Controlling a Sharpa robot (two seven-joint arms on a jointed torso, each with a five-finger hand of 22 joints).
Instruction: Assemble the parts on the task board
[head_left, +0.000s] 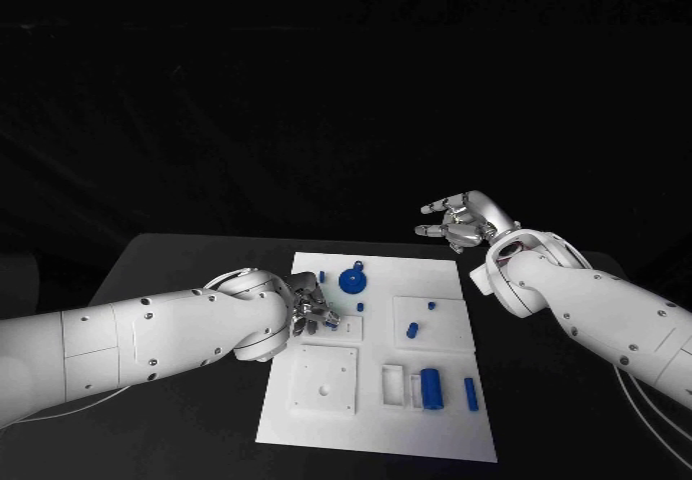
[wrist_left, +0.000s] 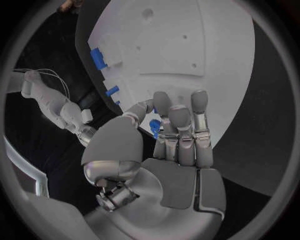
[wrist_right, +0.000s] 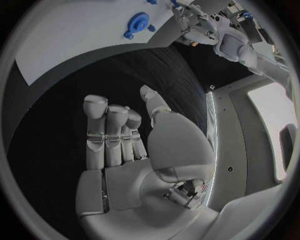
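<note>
While the left hand (head_left: 306, 310) hovers low over the left part of the task board (head_left: 378, 440), its fingers (wrist_left: 178, 127) are curled round a small blue part (wrist_left: 155, 126), pinched against the thumb just above the board's surface. That part lies right at the fingertips, so the coming move looks like a short descent into a seat below; its long axis I cannot tell, since the fingers hide most of it. The right hand (head_left: 462, 222) hangs well apart, beyond the board's far right corner over the black counter (head_left: 188, 260), fingers loosely spread and holding nothing. A blue round piece (head_left: 353, 280) sits near the board's far edge. No writing or labels can be read.
</note>
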